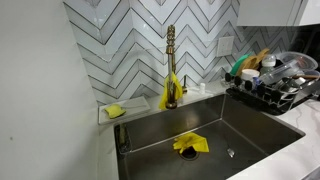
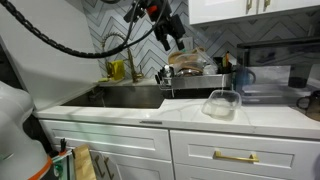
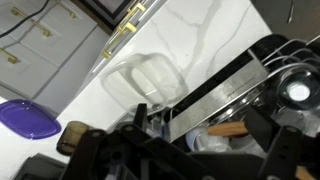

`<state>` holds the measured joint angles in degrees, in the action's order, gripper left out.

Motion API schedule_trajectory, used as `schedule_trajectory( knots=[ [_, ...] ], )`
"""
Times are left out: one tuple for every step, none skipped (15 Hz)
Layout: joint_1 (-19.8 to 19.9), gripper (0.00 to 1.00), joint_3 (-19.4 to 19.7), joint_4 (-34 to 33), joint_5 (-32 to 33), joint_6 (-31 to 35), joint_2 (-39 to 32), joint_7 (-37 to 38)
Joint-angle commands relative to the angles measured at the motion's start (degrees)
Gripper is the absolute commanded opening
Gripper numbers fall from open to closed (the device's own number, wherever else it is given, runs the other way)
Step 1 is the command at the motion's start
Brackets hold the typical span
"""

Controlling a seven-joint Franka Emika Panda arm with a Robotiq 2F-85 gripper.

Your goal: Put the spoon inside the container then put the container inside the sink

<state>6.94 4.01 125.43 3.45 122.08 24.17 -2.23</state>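
Wrist view: clear container [image 3: 150,78], apparently empty, stands on the white surface [image 3: 215,40] just beside the black dish rack [image 3: 235,85]; a purple disc [image 3: 28,118] is cut off at the edge. In an exterior view, the sink [image 1: 255,135] holds a yellow cloth [image 1: 190,144]. My pincer [image 2: 172,38] hangs above the rack, and I cannot tell whether it is apart or together.

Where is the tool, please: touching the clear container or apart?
Apart: in an exterior view the tool hangs high, the container sits on the counter below.
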Motion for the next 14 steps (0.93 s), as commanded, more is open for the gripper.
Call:
schedule_trajectory(
  knots=[
    [1.1,1.00,-0.3,-10.9,4.3,-0.3,-8.9,2.7],
    [0.9,1.00,-0.3,-13.4,4.8,-1.1,-10.9,2.5],
    [0.5,1.00,0.1,-15.5,4.4,-1.0,-13.2,2.1],
    [0.2,1.00,0.5,-10.3,3.3,0.0,-7.8,1.3],
    [0.1,1.00,0.5,-12.3,3.3,0.0,-10.0,1.2],
    [0.1,1.00,0.6,-13.7,3.3,0.0,-11.6,1.2],
    [0.1,1.00,0.6,-14.7,3.3,0.0,-12.8,1.2],
    [0.1,1.00,0.6,-15.1,3.3,0.0,-13.4,1.2],
    [0.1,1.00,0.6,-15.3,3.3,0.0,-13.6,1.2],
    [0.3,1.00,0.7,-16.3,3.0,-0.5,-14.9,2.0],
    [0.7,1.00,1.1,-17.9,2.6,-0.4,-16.9,3.5],
    [0.3,1.00,1.9,-18.8,-0.2,-0.1,-18.1,1.0],
    [0.3,1.00,2.2,-19.7,-1.1,-0.6,-19.1,0.6],
    [0.3,1.00,2.4,-20.5,-2.1,0.2,-20.3,0.6]
  ],
)
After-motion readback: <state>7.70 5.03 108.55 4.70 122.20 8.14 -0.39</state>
